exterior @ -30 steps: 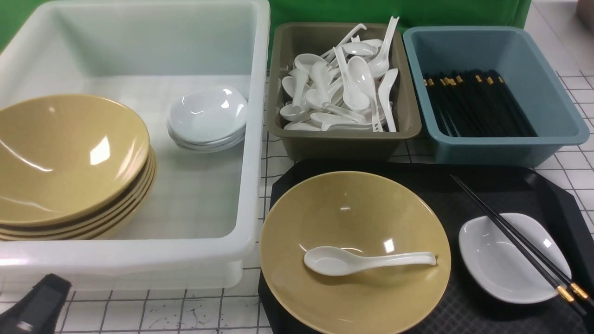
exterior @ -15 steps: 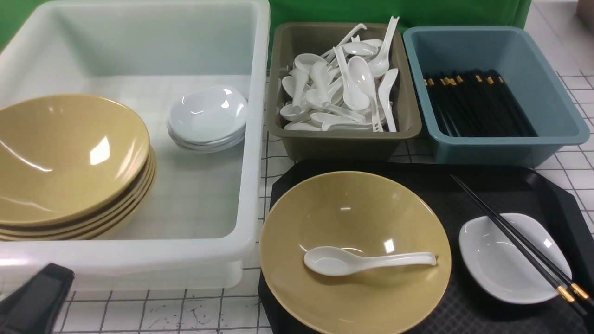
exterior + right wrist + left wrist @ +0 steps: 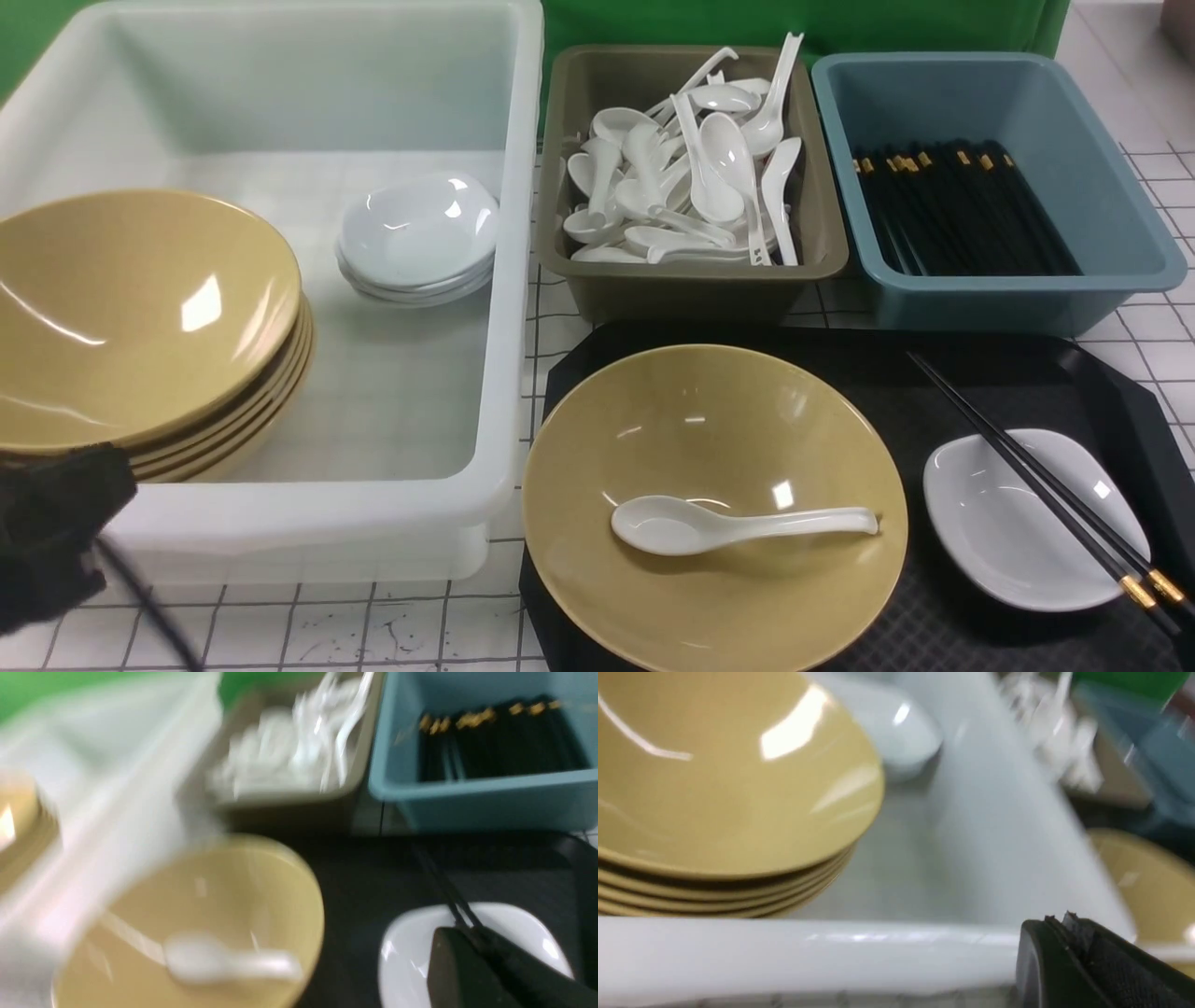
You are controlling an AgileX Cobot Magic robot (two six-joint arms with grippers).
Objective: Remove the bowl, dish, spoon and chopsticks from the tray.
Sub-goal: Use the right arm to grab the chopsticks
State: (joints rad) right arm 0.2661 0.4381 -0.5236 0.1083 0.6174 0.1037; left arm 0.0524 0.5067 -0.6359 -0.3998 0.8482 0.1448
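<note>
So, nothing's off the tray (image 3: 840, 373) yet.

Front view: the bowl (image 3: 714, 420) sits on the tray's left half with the spoon (image 3: 738, 525) lying inside it. The dish (image 3: 990, 532) is on the right half, with the chopsticks (image 3: 1027, 476) laid diagonally across it. All four are left to move. The white tub (image 3: 509, 280), olive bin (image 3: 691, 289) and blue bin (image 3: 980, 299) hold like items, so they're probably your drop spots. The left arm (image 3: 51, 532) is a blur by the tub's near corner.

Left wrist view: left fingers (image 3: 1041, 961) pressed together, empty, just outside the tub rim. Stacked bowls (image 3: 714, 788) beyond.

Right wrist view: blurred. Right fingers (image 3: 453, 970) together with nothing visibly between them, hanging over the dish, chopsticks running out past the tips.
</note>
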